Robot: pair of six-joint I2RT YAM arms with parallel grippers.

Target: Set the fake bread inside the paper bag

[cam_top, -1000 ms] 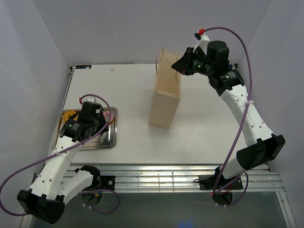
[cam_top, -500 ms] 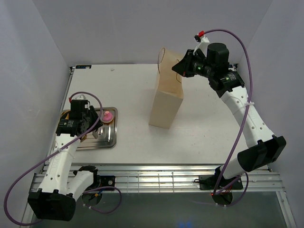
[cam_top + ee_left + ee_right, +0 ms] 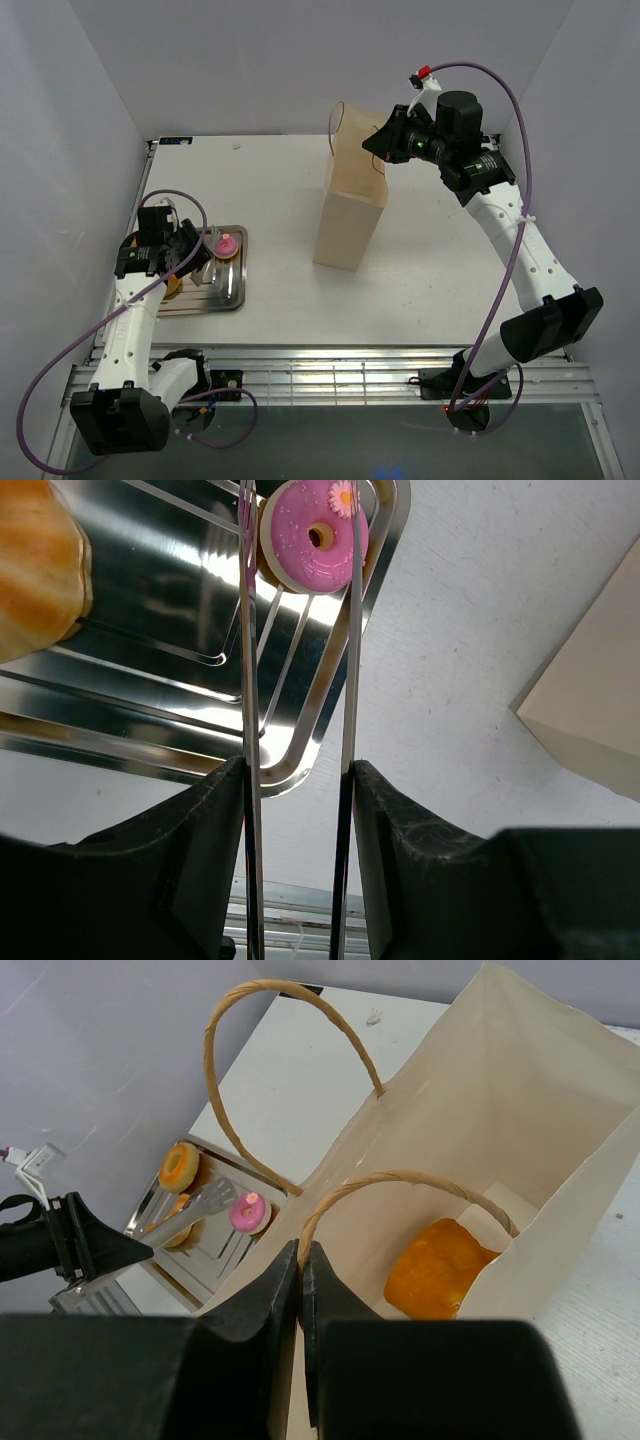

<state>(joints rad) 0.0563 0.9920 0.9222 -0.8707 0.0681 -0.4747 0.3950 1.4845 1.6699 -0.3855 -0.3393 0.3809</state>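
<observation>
The paper bag [image 3: 348,215] stands upright mid-table, its mouth open. My right gripper [image 3: 380,143] is shut on the near string handle at the bag's rim [image 3: 300,1250]. One golden-orange fake bread [image 3: 440,1265] lies on the bag's bottom. My left gripper [image 3: 180,262] is part open on long metal tweezers [image 3: 245,660] and holds them over the silver tray [image 3: 228,297]. The tweezer arms are apart and straddle a pink donut [image 3: 312,535]. Another golden fake bread [image 3: 35,570] lies on the tray left of the tweezers.
An orange ring donut [image 3: 180,1165] lies at the tray's far end. The tray [image 3: 150,630] sits near the table's left edge, beside the grey side wall. Purple cables loop from both arms.
My left arm has pulled back to the left with the tweezers, uncovering the pink donut on the tray. The right gripper keeps its hold on the bag handle, nearly still.
</observation>
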